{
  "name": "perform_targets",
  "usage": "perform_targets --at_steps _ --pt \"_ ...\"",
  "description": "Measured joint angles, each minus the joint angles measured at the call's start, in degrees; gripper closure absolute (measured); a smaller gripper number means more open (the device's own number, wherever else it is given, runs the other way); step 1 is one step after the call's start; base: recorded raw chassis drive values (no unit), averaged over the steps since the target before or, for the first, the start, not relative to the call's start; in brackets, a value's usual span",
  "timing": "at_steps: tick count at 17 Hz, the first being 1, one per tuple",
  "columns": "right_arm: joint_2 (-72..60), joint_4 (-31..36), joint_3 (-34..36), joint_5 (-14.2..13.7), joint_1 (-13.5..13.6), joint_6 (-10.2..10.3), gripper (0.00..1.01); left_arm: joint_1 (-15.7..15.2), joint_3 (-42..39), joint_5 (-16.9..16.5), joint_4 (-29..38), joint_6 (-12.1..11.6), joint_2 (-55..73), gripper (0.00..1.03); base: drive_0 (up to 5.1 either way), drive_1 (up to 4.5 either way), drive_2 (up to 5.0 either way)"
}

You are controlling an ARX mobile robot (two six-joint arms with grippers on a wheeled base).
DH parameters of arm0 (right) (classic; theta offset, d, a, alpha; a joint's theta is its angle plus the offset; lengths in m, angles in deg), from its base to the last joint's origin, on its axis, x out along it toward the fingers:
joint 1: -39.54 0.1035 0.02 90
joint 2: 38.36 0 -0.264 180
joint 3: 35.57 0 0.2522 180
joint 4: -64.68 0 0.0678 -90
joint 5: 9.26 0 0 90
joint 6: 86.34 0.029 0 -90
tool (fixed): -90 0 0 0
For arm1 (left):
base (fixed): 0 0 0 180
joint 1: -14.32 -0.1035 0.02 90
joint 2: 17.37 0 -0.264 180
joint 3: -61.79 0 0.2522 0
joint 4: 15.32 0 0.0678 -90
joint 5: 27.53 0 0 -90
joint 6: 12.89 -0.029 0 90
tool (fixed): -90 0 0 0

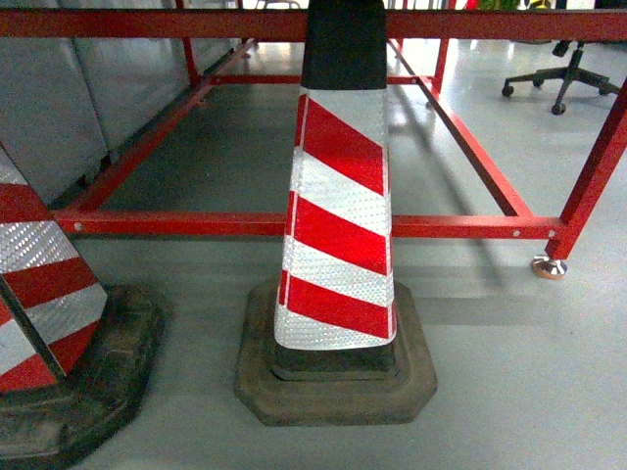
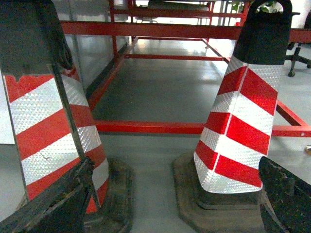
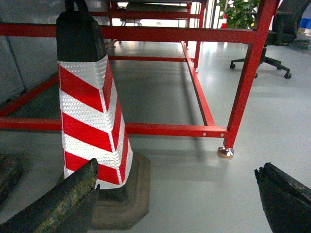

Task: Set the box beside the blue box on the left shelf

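Observation:
The box, the blue box and the left shelf are out of view in all three views. My left gripper point(image 2: 172, 199) is open, its dark fingers point(image 2: 53, 204) at the bottom corners of the left wrist view with the striped cones and grey floor between them. My right gripper point(image 3: 177, 194) is open too, holding nothing, hanging low over the floor. Neither gripper shows in the head view.
A red-and-white striped traffic cone point(image 1: 338, 245) on a black rubber base stands straight ahead, a second cone point(image 1: 44, 323) at the left. Behind them runs a low red steel frame point(image 1: 294, 225) with a footed leg point(image 1: 551, 264). An office chair point(image 1: 563, 78) stands far right.

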Motion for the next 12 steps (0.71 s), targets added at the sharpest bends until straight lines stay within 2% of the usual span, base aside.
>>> perform_targets --at_steps 12 --pt "0.0 0.0 0.0 0.0 0.0 0.0 0.03 0.0 0.0 0.0 0.0 0.0 0.0 0.05 0.0 0.00 0.0"
